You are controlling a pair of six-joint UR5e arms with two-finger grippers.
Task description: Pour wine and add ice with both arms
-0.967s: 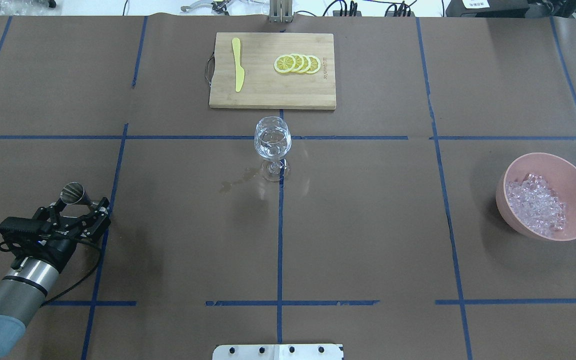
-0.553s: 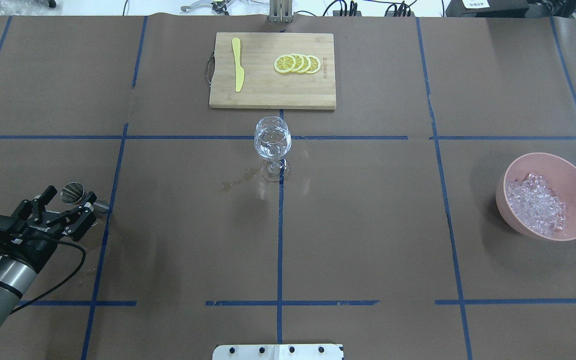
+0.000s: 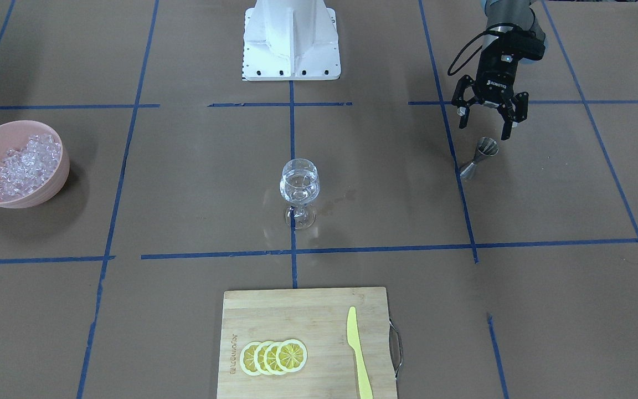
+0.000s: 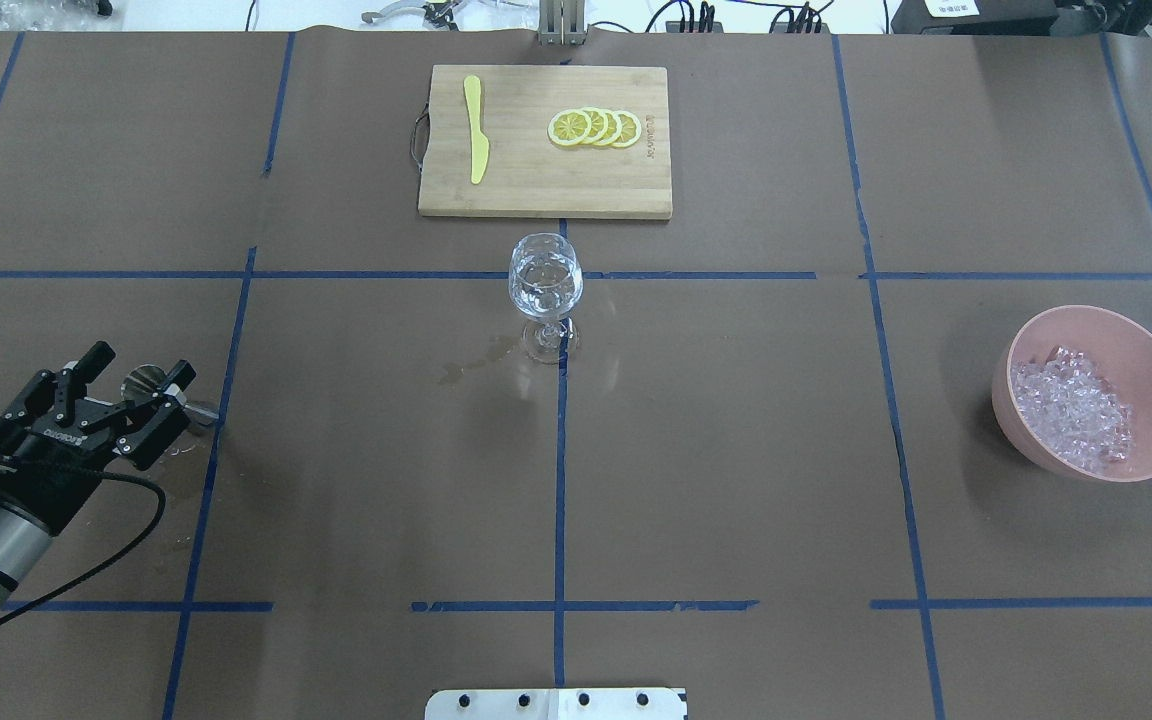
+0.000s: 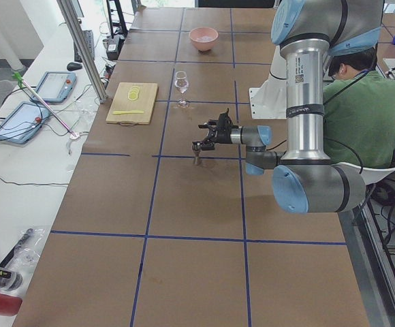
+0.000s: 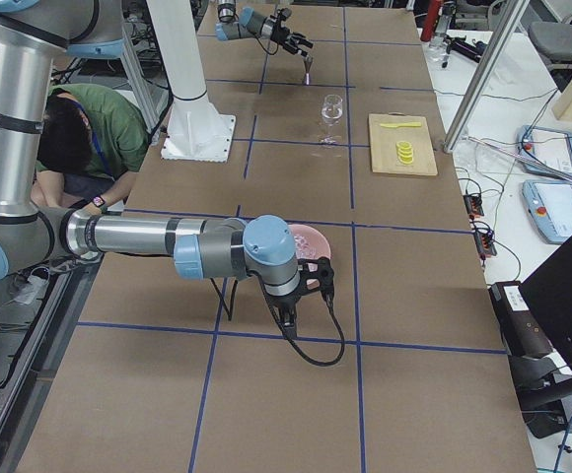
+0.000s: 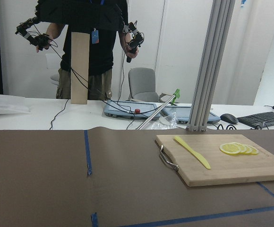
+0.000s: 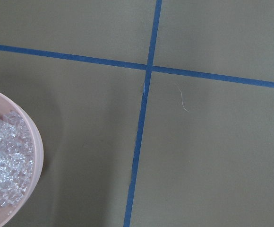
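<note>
A clear wine glass (image 4: 544,280) with clear liquid stands at the table's middle; it also shows in the front view (image 3: 298,185). The ice (image 4: 1071,410) lies heaped in a pink bowl (image 4: 1141,335) at the right, also in the front view (image 3: 25,163) and the right wrist view (image 8: 2,163). My left gripper (image 4: 139,363) is open and empty, its fingers raised above a small steel jigger (image 4: 147,381) that stands on the table (image 3: 478,158). My right gripper (image 6: 288,313) shows only in the right side view, near the bowl; it is open and empty.
A wooden cutting board (image 4: 536,190) at the far middle holds lemon slices (image 4: 596,128) and a yellow knife (image 4: 476,130). A wet stain (image 4: 476,362) lies left of the glass. The white pedestal (image 3: 291,39) stands at the robot's side.
My left gripper stayed open and rose above the jigger. The jigger stays standing on the table. The glass and the bowl have not moved.
</note>
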